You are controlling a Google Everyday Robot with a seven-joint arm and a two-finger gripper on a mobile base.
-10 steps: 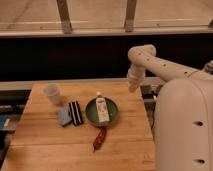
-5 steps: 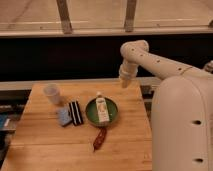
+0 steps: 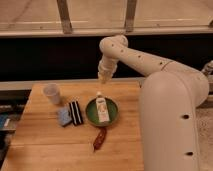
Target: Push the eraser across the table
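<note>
The eraser [image 3: 75,112], a small black block with pale stripes, lies on the wooden table [image 3: 45,142] left of centre, between a blue object and a green plate. My gripper [image 3: 103,78] hangs at the end of the white arm above the table's far edge, up and to the right of the eraser and well apart from it. It is above the white bottle's cap.
A clear plastic cup [image 3: 51,93] stands at the far left. A blue sponge-like block [image 3: 64,116] touches the eraser's left side. A green plate [image 3: 113,114] holds a lying white bottle [image 3: 102,109]. A reddish-brown elongated object [image 3: 99,139] lies near the front. My white body fills the right.
The arm has swung left over the table's far edge, bringing the gripper from the right side to above the plate. The objects on the table have not moved.
</note>
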